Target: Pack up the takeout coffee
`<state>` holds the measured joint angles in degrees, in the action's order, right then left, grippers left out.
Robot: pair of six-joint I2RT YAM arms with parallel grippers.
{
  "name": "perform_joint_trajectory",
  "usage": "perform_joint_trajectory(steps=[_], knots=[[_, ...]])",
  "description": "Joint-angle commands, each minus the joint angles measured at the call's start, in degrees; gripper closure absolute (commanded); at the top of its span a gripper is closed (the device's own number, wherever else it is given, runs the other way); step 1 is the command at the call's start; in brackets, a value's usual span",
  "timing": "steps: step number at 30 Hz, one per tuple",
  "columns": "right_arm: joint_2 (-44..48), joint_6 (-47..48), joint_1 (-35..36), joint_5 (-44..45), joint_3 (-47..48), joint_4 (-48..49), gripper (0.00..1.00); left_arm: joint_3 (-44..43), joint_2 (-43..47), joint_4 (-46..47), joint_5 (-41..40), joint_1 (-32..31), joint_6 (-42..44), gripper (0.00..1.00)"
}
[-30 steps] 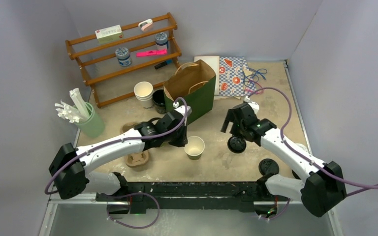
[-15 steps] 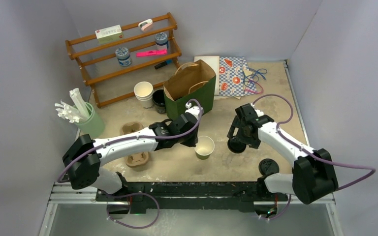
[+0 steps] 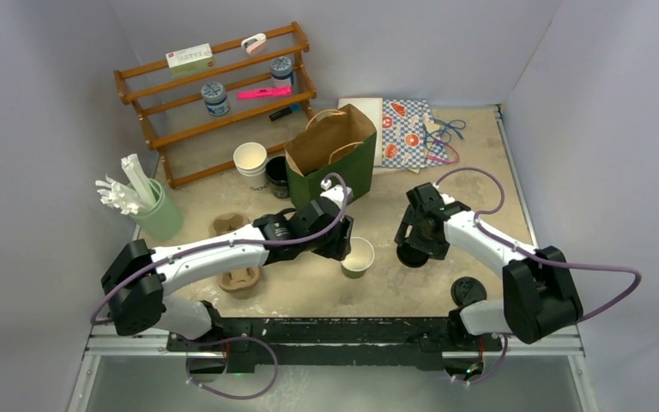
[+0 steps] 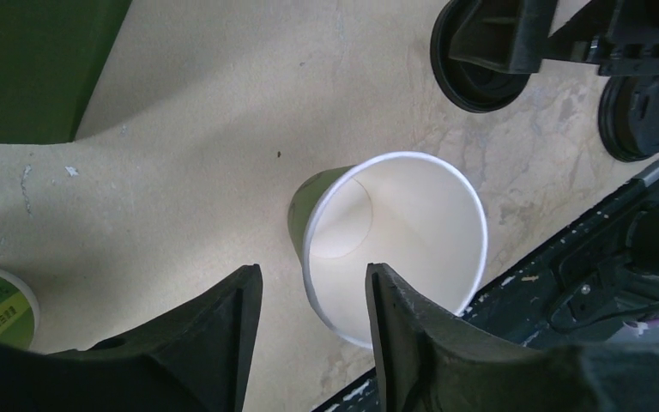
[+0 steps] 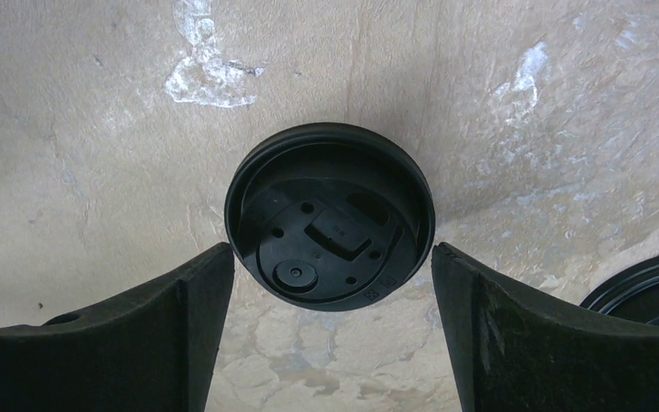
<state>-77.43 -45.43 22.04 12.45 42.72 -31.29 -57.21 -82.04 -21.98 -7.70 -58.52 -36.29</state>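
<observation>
The olive-green cup stands upright and lidless on the bench, about midway along it and nearer the front edge, its white bottom showing. The left fingers are released, parted astride its rim. A black sip lid lies flat toward the right edge, between the wide-spread right fingers, untouched; its embossed marks are unreadable. A green paper bag stands open behind.

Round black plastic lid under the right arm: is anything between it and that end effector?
Nothing visible. The open right end effector straddles the round black plastic lid on the tabletop; a second black lid lies aside.
</observation>
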Motion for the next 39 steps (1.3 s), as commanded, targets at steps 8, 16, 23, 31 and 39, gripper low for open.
perform_joint_trajectory(steps=[8,16,23,31,39], knots=[[-1.65,-0.03,-0.42,1.28,-1.06,1.7,0.21,0.67,12.17,-4.35,-2.47,-0.19,-2.5,0.5],[-2.57,0.37,-0.42,0.4,-1.59,3.07,0.25,1.4,14.92,-6.81,-4.66,-0.19,-4.03,0.51],[-3.29,1.29,-0.47,-0.02,-1.16,2.0,0.26,1.75,15.23,-7.98,-5.22,-0.15,-4.83,0.52],[5.67,6.39,-0.38,0.48,5.62,-7.27,0.29,2.11,16.83,-7.9,-6.11,-0.19,-4.76,0.51],[13.77,13.56,2.77,-5.36,14.13,-12.29,0.42,5.03,18.86,-4.28,-4.92,-0.19,-4.64,0.51]])
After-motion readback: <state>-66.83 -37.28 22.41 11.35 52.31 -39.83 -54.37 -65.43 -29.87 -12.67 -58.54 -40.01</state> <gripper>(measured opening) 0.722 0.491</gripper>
